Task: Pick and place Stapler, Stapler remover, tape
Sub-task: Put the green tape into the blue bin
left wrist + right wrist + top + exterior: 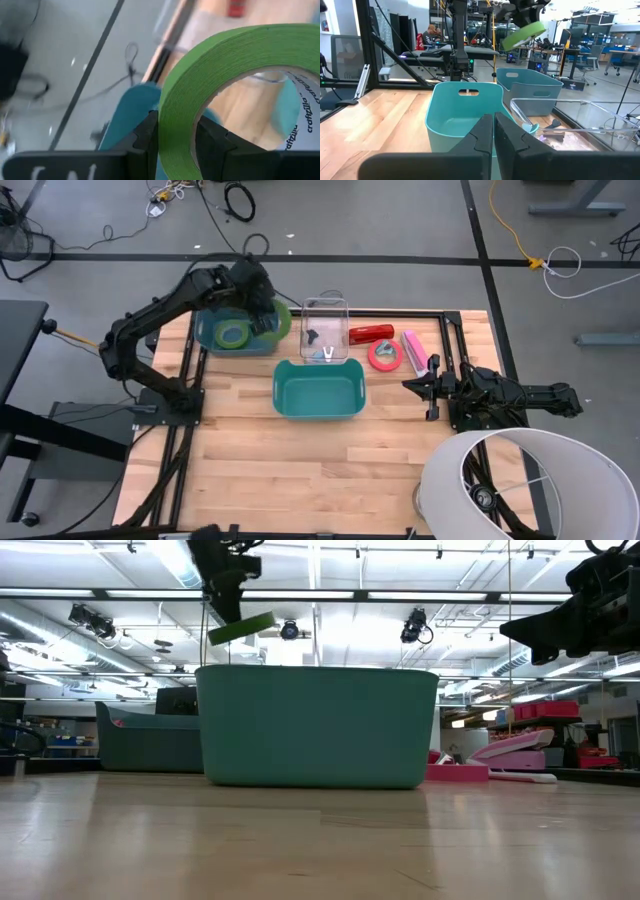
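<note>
Left gripper (176,137): clenched on the wall of a green tape roll (220,85), as seen in the left wrist view; in the high view it is placed over the far-left blue-grey bin (205,335).
Low and right wrist views: the held roll (241,627) is shown raised and tilted, clear above the bin rims.
Right gripper (493,131): fingers pressed together, nothing between them; parked at the right side of the table (250,470).
Blue-grey bin: a second green tape roll (233,335) is contained.
Clear bin (326,308): small dark and pale items are seen inside; they cannot be identified.
Teal bin (318,389): positioned at table centre; no contents can be made out.
Pinkish-red tape roll (384,355): laid flat on the table, right of the clear bin.
Red stapler (371,333): laid just beyond that roll.
Pink stapler (414,351): laid just right of the roll.
Surface: pale wood planks, dark frame rails at both sides.
Room: grey floor with cables (238,200); a white lampshade (525,485) at the near right.
</note>
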`<state>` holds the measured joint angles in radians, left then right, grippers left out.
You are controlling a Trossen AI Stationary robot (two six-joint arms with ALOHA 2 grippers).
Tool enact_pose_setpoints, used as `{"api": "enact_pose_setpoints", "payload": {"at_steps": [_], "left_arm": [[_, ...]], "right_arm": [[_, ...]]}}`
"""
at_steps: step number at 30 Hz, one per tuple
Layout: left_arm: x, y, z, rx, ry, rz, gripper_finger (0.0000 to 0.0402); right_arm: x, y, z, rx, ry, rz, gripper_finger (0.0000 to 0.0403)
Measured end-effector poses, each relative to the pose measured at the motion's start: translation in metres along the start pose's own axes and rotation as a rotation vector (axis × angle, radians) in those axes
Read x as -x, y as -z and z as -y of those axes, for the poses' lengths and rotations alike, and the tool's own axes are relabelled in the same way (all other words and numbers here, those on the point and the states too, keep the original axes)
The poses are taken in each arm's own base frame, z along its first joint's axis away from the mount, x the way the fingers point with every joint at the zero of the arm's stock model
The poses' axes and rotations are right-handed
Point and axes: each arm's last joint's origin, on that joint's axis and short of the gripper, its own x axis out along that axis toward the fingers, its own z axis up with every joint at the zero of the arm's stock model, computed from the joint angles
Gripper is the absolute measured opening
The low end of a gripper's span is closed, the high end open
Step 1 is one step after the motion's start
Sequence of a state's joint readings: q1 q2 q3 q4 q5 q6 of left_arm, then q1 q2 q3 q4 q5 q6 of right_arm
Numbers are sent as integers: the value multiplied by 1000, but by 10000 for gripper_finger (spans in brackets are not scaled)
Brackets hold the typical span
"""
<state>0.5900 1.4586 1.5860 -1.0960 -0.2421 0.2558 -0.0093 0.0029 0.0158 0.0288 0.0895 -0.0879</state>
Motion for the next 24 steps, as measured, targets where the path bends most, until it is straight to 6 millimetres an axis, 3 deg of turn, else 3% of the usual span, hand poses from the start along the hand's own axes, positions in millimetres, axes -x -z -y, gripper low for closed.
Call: {"api": "enact_pose_setpoints", "payload": {"at_steps": [6, 19, 24], "left_arm": [[-4, 12, -17, 227, -98, -93, 105], [-7, 23, -27, 373, -111, -170, 105], [-22, 26, -30, 432, -107, -255, 105]], "right_arm": [[0, 0, 0, 0, 1, 0, 18], [0, 0, 0, 0, 0, 0, 18], [0, 0, 0, 0, 0, 0, 18]]}}
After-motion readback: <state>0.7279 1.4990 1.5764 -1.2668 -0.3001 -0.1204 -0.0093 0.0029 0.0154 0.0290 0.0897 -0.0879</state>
